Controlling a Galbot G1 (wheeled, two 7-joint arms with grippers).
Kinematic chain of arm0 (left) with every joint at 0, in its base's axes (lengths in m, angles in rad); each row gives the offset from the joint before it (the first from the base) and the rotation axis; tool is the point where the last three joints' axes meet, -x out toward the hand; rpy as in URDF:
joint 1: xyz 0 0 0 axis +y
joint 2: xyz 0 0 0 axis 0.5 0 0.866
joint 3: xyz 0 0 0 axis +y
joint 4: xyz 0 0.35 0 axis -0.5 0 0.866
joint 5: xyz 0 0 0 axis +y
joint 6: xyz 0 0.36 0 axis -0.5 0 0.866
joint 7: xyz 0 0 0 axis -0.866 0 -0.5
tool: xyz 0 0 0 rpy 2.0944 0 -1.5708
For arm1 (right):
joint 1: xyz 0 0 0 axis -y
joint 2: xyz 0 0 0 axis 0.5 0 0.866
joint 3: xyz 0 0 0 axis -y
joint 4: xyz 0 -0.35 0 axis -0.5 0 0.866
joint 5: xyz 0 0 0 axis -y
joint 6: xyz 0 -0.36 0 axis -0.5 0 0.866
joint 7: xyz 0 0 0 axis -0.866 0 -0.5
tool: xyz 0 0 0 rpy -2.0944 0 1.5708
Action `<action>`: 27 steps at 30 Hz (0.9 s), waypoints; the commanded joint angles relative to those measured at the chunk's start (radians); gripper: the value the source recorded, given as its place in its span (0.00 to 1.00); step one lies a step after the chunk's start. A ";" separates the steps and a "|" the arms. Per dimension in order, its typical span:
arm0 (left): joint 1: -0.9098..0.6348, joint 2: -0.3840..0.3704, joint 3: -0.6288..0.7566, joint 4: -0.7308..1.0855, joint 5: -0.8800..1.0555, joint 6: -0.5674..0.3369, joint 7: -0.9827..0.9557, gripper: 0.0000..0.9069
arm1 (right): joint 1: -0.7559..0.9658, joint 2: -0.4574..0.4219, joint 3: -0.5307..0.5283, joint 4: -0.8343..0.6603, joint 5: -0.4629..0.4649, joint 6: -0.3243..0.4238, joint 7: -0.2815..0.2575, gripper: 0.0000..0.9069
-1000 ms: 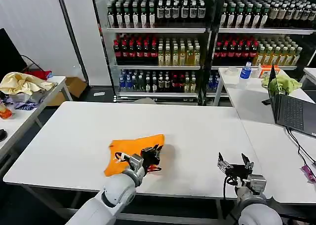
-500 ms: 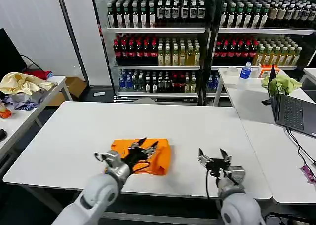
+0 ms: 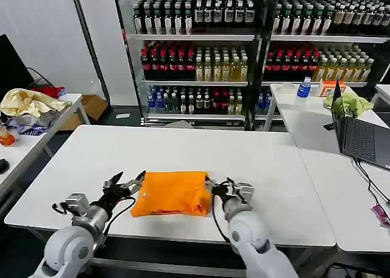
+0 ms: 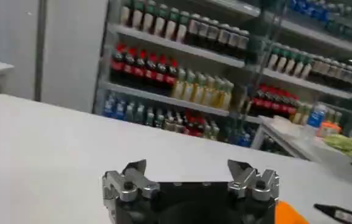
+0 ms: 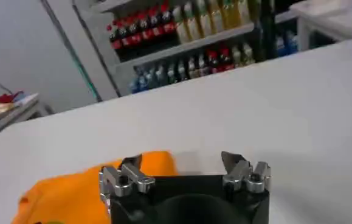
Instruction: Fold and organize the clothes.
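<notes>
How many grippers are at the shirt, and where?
2. The left gripper sits open at the left edge of the folded orange shirt; the right gripper sits open at its right edge. Neither holds the cloth.

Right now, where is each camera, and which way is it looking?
Head view: on the robot's head, looking down at the white table, the T-shirt, the left gripper and right gripper.
Left wrist view: on the left arm, facing across the table to the drink shelves; its open gripper shows.
Right wrist view: on the right arm, facing likewise; its open gripper shows.
All share the T-shirt and shelves.
</notes>
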 commanded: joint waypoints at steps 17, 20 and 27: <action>0.076 0.019 -0.132 -0.039 -0.065 0.005 -0.027 1.00 | 0.067 0.049 -0.134 -0.120 0.020 -0.011 0.149 0.50; 0.073 0.019 -0.131 -0.034 -0.068 0.005 -0.028 1.00 | 0.065 0.050 -0.130 -0.129 0.023 -0.010 0.152 0.27; 0.066 0.017 -0.125 -0.027 -0.078 0.005 -0.030 1.00 | 0.065 0.050 -0.121 -0.127 0.029 -0.009 0.153 0.00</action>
